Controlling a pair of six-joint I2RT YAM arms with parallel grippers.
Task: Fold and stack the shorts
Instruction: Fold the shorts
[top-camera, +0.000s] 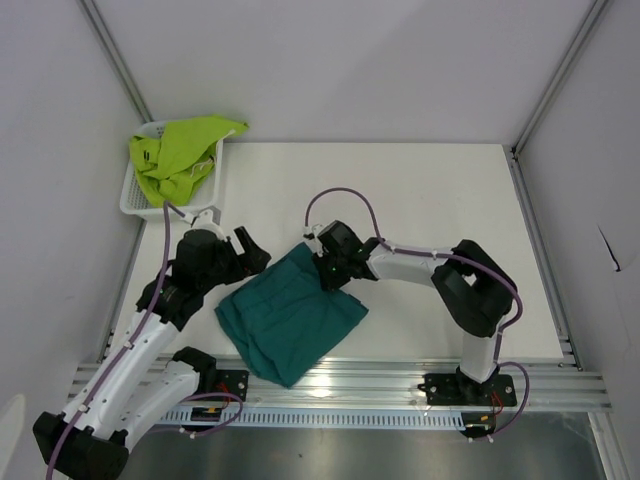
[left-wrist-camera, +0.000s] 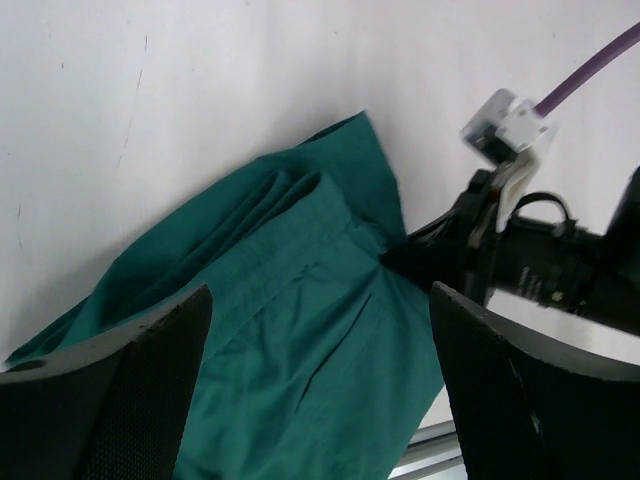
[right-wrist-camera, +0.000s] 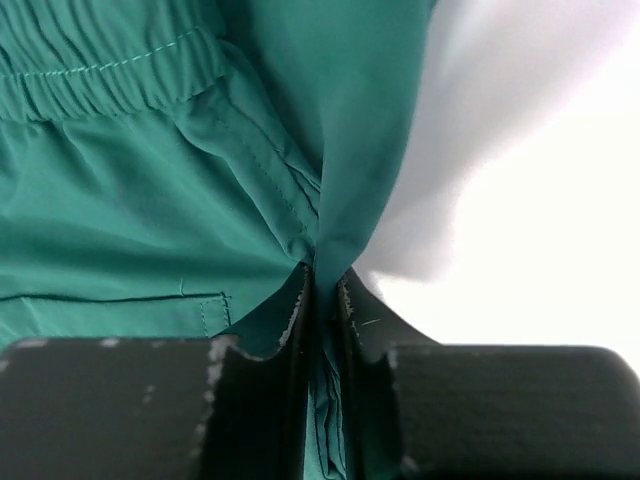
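The dark teal green shorts (top-camera: 290, 315) lie bunched on the white table near its front edge. My right gripper (top-camera: 322, 262) is shut on their upper right edge; in the right wrist view a fold of teal cloth (right-wrist-camera: 325, 250) is pinched between its jaws (right-wrist-camera: 322, 300). The left gripper (top-camera: 250, 247) hovers open just left of the shorts, nothing between its fingers; its wrist view looks down on the teal shorts (left-wrist-camera: 300, 330) with the gripper (left-wrist-camera: 320, 400) above them. The lime yellow-green shorts (top-camera: 185, 152) are heaped over the white mesh basket (top-camera: 133, 195) at the back left.
An aluminium rail (top-camera: 400, 380) runs along the table's front edge, just below the teal shorts. Purple cables (top-camera: 345, 195) loop off both arms. Frame posts rise at the back corners.
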